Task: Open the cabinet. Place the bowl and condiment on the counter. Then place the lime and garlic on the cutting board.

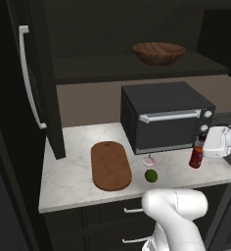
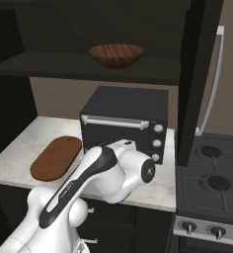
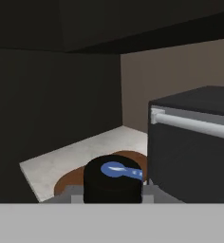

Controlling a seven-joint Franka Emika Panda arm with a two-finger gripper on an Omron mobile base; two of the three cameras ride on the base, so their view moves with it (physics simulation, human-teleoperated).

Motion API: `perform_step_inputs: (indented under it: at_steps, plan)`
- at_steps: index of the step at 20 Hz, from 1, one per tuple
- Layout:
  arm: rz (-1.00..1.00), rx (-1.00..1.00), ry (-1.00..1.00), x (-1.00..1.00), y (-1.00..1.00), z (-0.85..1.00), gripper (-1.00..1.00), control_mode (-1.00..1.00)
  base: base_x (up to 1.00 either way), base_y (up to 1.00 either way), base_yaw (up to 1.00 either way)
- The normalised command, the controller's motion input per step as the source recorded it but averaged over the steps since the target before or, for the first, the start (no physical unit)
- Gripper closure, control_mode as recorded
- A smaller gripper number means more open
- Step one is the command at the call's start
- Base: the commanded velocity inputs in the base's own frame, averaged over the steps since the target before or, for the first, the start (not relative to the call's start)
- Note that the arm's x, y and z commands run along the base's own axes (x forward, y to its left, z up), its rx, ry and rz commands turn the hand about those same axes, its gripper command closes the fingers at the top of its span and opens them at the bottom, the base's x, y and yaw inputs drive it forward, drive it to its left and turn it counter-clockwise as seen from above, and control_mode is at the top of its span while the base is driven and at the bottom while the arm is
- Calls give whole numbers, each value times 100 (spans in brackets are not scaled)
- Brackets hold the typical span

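My gripper (image 1: 203, 143) is shut on the condiment (image 1: 196, 156), a small red bottle held upright by its neck at the right end of the counter (image 1: 68, 171), in front of the oven. I cannot tell whether its base touches the stone. In the hand view its black cap (image 3: 113, 180) sits between my fingertips. The lime (image 1: 150, 175) and the garlic (image 1: 148, 160) lie on the counter just right of the cutting board (image 1: 110, 165). The brown wooden bowl (image 1: 158, 53) rests on the shelf of the open cabinet (image 1: 34, 73).
A black toaster oven (image 1: 164, 115) stands on the counter behind the lime and garlic, close to my hand. The cabinet's open doors (image 2: 197, 74) hang at both ends of the counter. A gas stove (image 2: 212, 183) adjoins the counter on the right.
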Motion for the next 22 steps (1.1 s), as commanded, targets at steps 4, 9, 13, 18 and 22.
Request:
perform_step_inputs:
  at_steps: [4,9,13,18,22]
  plan:
    - [0,0,1,16,-1,-21,100,-100,0,0,0]
    - [0,0,0,14,-5,-28,100,-100,0,0,0]
    - [1,0,0,13,-8,-21,100,-100,0,0,0]
    - [1,0,-1,8,-13,-18,100,-100,0,0,0]
    - [0,0,0,8,-8,-15,100,-100,0,0,0]
